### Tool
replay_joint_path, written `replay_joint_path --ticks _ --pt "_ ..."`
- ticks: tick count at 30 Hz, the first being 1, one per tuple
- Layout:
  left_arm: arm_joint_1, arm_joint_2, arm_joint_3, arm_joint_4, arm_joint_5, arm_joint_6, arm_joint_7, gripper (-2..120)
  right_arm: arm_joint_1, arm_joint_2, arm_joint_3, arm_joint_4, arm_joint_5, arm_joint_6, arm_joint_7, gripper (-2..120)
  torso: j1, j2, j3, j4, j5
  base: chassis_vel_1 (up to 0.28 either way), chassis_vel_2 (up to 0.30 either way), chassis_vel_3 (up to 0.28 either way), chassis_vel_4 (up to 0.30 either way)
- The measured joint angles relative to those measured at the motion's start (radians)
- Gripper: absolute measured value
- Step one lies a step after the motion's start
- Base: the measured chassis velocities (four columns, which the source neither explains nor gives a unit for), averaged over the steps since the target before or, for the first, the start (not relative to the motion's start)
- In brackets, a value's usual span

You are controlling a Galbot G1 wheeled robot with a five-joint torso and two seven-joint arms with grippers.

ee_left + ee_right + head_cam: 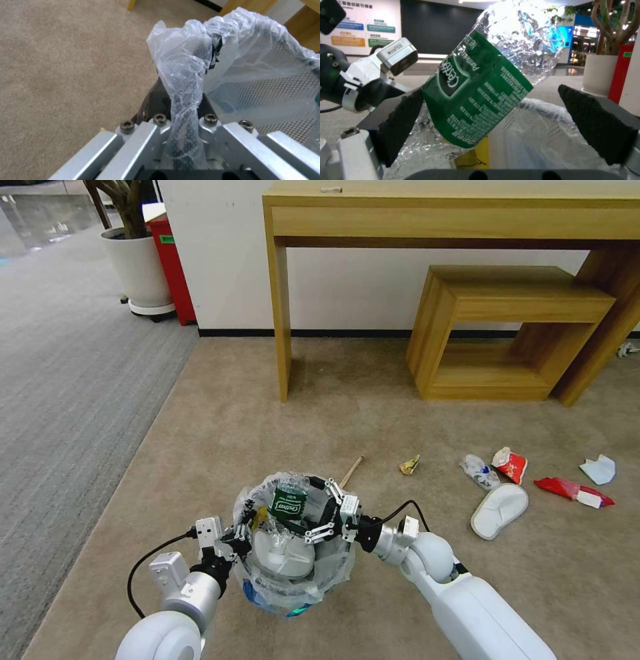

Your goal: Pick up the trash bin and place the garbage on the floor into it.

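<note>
The trash bin (293, 553) hangs just in front of the robot, its bagged rim clamped in the left pincer (239, 532). Over its mouth the right pincer (325, 517) stands wide, a green-labelled bottle (290, 501) loose between its pads. Inside lies a white slipper (283, 557). On the floor a stick (351, 471), yellow wrapper (409, 465), crushed bottle (479, 471), second slipper (499, 510) and red packets (575, 491) remain, so roughly half is left.
</note>
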Motion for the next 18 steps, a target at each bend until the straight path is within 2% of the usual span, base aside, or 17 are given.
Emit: replay_joint_path --ticks 18 --pt "-0.016 0.019 -0.015 -0.005 -0.054 0.019 -0.029 3 -0.028 -0.072 0.054 0.046 -0.012 0.009 -0.03 100 0.0 0.0 0.0 -0.0001 0.0001 0.0 0.0 0.0 0.0"
